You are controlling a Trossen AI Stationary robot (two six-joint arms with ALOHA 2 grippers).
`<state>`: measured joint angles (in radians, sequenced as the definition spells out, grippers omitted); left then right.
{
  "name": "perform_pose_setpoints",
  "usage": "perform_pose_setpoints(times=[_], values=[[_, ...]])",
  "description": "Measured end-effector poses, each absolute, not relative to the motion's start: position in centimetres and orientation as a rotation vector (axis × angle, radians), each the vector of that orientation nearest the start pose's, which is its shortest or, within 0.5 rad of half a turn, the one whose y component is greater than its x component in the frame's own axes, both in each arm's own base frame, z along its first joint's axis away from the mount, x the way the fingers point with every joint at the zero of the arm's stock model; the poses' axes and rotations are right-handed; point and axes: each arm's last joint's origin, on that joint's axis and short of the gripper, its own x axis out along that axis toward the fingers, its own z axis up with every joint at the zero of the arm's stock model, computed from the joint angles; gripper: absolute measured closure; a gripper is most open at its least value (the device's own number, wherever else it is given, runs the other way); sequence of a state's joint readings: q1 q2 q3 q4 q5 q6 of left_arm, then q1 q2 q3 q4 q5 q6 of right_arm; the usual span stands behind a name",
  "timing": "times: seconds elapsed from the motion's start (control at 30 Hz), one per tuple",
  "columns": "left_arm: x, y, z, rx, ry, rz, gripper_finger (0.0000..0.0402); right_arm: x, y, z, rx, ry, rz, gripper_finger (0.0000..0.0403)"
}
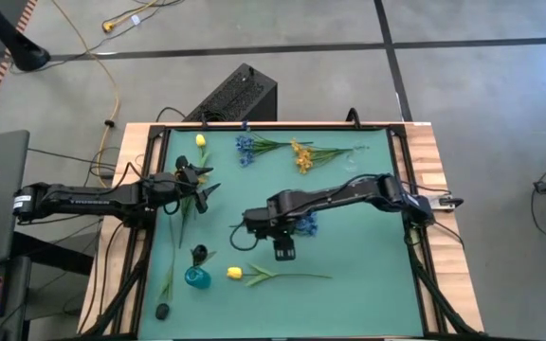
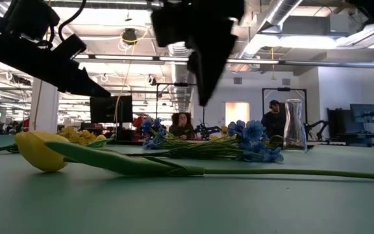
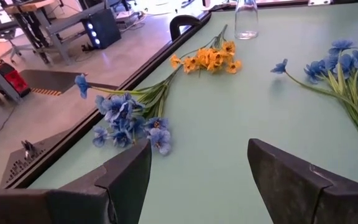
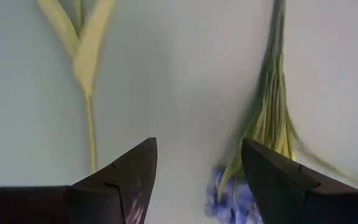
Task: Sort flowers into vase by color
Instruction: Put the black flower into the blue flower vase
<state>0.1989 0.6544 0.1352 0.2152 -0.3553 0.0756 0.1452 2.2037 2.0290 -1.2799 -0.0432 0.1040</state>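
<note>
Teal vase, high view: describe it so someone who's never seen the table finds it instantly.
Start at the green mat covering the table, then go to its near-left area, below the left gripper. The teal vase stands there, just left of the yellow tulip lying flat. It is the only round, glossy blue-green thing among thin-stemmed flowers.

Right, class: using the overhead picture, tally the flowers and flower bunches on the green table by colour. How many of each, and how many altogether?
Blue bunches: 2
Yellow-orange bunches: 2
Yellow tulips: 2
Dark-headed flowers: 2
Total: 8
</note>
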Motion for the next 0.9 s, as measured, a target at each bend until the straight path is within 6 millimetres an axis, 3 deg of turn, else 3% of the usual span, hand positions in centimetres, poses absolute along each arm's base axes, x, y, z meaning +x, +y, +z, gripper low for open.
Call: perform_pose_setpoints(times=[0.2,0.4,0.6,0.73,0.9], values=[[13.9,3.8,16.6,0.089,0.326,0.539,0.0146,40.5,4.5,24.8,0.048,1.353,0.021,0.0143],[13.9,3.8,16.8,0.087,0.307,0.540,0.0146,36.4,1.4,26.9,0.043,1.116,-0.053,0.0143],[14.0,3.9,17.1,0.057,0.263,0.546,0.0146,33.3,-1.7,26.7,0.002,0.968,-0.102,0.0143],[14.1,3.9,17.3,0.043,0.241,0.548,0.0146,32.6,-3.4,26.2,-0.032,0.956,-0.120,0.0143],[14.2,3.9,17.7,0.068,0.201,0.543,0.0146,33.6,-5.3,25.6,-0.040,0.892,-0.156,0.0143]])
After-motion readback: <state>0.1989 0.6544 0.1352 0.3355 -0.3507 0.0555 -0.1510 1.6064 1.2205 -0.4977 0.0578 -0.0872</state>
